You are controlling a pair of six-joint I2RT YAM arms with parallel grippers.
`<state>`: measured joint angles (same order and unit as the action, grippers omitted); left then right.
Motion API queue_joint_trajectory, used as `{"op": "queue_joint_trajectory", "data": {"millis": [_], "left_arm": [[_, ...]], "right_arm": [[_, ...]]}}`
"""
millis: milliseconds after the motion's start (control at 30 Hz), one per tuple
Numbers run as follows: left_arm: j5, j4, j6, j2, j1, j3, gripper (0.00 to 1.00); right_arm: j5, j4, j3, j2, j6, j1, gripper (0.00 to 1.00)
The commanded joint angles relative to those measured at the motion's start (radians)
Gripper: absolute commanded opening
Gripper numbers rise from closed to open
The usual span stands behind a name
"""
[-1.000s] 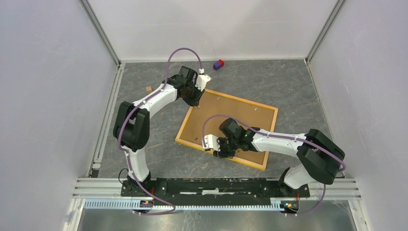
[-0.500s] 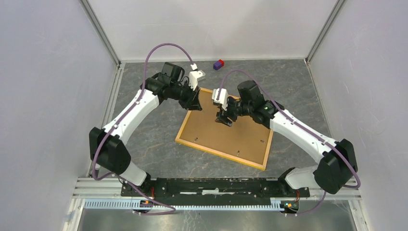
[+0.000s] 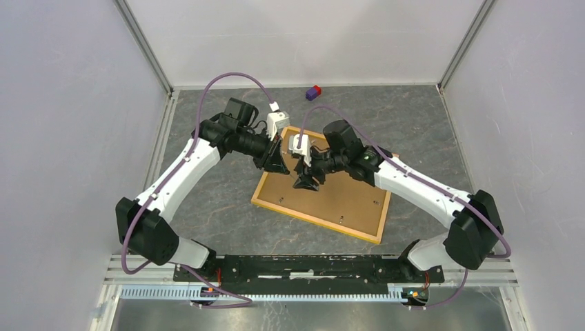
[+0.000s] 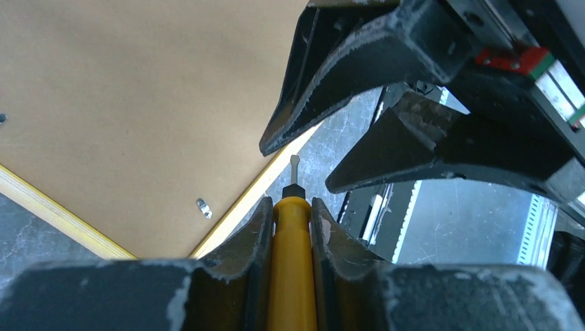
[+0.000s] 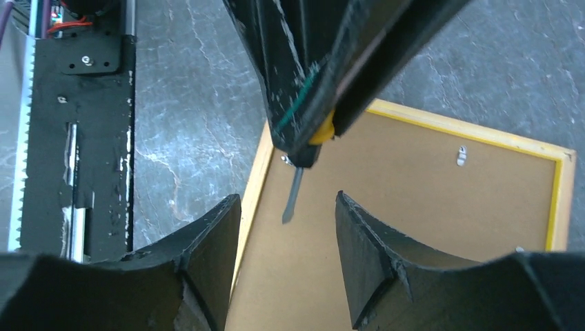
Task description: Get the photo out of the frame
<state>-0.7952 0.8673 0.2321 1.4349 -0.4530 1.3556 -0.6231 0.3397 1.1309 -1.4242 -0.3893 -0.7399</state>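
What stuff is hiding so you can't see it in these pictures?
- Photo: hidden in every view. The frame lies face down, with its brown back up.
- Screwdriver handle: in the left wrist view, cut off by the bottom edge and pinched in the left claw.
- Clips: in the top view, too small to tell if they are turned.

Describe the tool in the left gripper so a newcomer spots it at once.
Find the yellow-edged frame lying brown back up on the grey table. Over its left edge the left gripper clamps a small screwdriver: the only yellow-handled thing between black fingers, with a thin metal blade.
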Motion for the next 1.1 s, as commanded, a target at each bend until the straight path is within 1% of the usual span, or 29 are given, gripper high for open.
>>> {"op": "queue_joint_trajectory", "data": {"millis": [0, 67, 100, 133, 167, 300, 400, 467, 533, 567, 600, 633, 700, 733, 767, 800, 833, 867, 933, 967, 1067], "left_arm": [[-0.055, -0.017, -0.055, -0.033, 0.001, -0.02, 0.02], [-0.054, -0.035, -0.063, -0.038, 0.002, -0.032, 0.02], [-0.056, -0.037, -0.065, -0.04, 0.002, -0.035, 0.02], [-0.059, -0.039, -0.065, -0.042, 0.002, -0.039, 0.02], [-0.06, -0.04, -0.066, -0.046, 0.002, -0.042, 0.02], [-0.071, -0.075, -0.092, -0.075, 0.002, -0.066, 0.02], [-0.077, -0.08, -0.098, -0.079, 0.003, -0.068, 0.02], [-0.078, -0.088, -0.103, -0.082, 0.003, -0.07, 0.02], [-0.077, -0.098, -0.11, -0.085, 0.004, -0.071, 0.02], [-0.077, -0.1, -0.111, -0.085, 0.005, -0.072, 0.02], [-0.078, -0.1, -0.112, -0.084, 0.005, -0.072, 0.02], [-0.078, -0.101, -0.112, -0.083, 0.005, -0.072, 0.02], [-0.076, -0.101, -0.109, -0.084, 0.005, -0.075, 0.02], [-0.072, -0.101, -0.111, -0.085, 0.005, -0.075, 0.02], [-0.06, -0.104, -0.116, -0.086, 0.005, -0.077, 0.06], [-0.038, -0.112, -0.126, -0.088, 0.006, -0.079, 0.18], [-0.019, -0.12, -0.133, -0.093, 0.011, -0.08, 0.34], [0.011, -0.13, -0.149, -0.1, 0.018, -0.083, 0.56], [0.073, -0.163, -0.192, -0.116, 0.046, -0.083, 0.92], [0.092, -0.173, -0.209, -0.119, 0.064, -0.079, 1.0], [0.161, -0.173, -0.207, -0.112, 0.105, -0.061, 1.0]], "right_arm": [[-0.025, -0.031, 0.075, -0.024, 0.039, -0.026, 0.56], [-0.035, -0.028, 0.094, -0.041, 0.041, -0.035, 0.5], [-0.035, -0.027, 0.1, -0.049, 0.043, -0.038, 0.45], [-0.035, -0.028, 0.104, -0.056, 0.047, -0.038, 0.39], [-0.029, -0.028, 0.107, -0.061, 0.047, -0.038, 0.35], [-0.01, -0.026, 0.103, -0.071, 0.046, -0.037, 0.32], [-0.011, -0.025, 0.096, -0.073, 0.044, -0.037, 0.26], [-0.01, -0.021, 0.096, -0.075, 0.048, -0.038, 0.26], [-0.012, -0.005, 0.105, -0.084, 0.05, -0.038, 0.29], [-0.013, 0.0, 0.107, -0.088, 0.05, -0.038, 0.29], [-0.015, 0.002, 0.108, -0.09, 0.047, -0.037, 0.25], [-0.015, 0.002, 0.107, -0.088, 0.046, -0.037, 0.16], [-0.011, -0.003, 0.108, -0.084, 0.052, -0.037, 0.0], [-0.009, -0.006, 0.107, -0.083, 0.058, -0.034, 0.0], [-0.01, -0.011, 0.106, -0.079, 0.068, -0.028, 0.0], [-0.018, -0.017, 0.104, -0.075, 0.076, -0.02, 0.0], [-0.032, -0.017, 0.104, -0.073, 0.082, -0.005, 0.0], [-0.04, -0.015, 0.104, -0.072, 0.083, 0.01, 0.0], [-0.043, -0.005, 0.102, -0.067, 0.077, 0.052, 0.0], [-0.048, -0.002, 0.098, -0.064, 0.075, 0.079, 0.0], [-0.046, 0.014, 0.091, -0.062, 0.048, 0.173, 0.0]]}}
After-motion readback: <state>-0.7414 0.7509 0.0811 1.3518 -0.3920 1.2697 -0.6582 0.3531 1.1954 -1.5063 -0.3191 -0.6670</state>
